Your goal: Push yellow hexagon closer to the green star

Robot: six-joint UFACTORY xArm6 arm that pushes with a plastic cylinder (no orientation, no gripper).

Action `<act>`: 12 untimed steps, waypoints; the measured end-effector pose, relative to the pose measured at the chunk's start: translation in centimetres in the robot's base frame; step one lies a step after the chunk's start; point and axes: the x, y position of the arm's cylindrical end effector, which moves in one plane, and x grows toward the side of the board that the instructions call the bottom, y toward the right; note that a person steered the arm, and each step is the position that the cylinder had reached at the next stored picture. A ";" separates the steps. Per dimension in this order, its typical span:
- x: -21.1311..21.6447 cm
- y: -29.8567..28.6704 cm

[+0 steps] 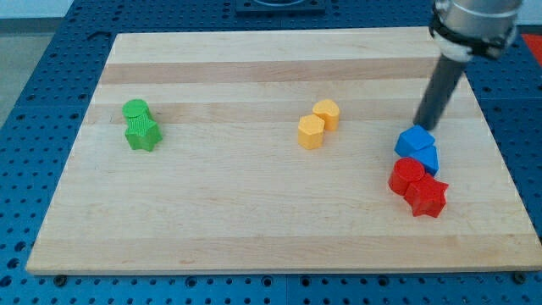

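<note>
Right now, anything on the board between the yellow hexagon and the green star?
No. In the camera view, bare wood runs from the yellow hexagon to the green star. My tip is off toward the view's right, beside the blue blocks.

Yellow hexagon [311,132] lies mid-board, well apart from green star [142,134] at the view's left

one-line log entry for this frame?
tip at blue blocks | yellow hexagon mid-board, untouched | green star far left | push not started

I have one camera only, set high beyond the worktop's [279,229] near edge, looking down and across to its far edge; all four corners nearly fit the frame
</note>
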 end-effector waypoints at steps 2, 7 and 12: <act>0.2 -1.1; 2.1 -12.9; 6.9 -20.1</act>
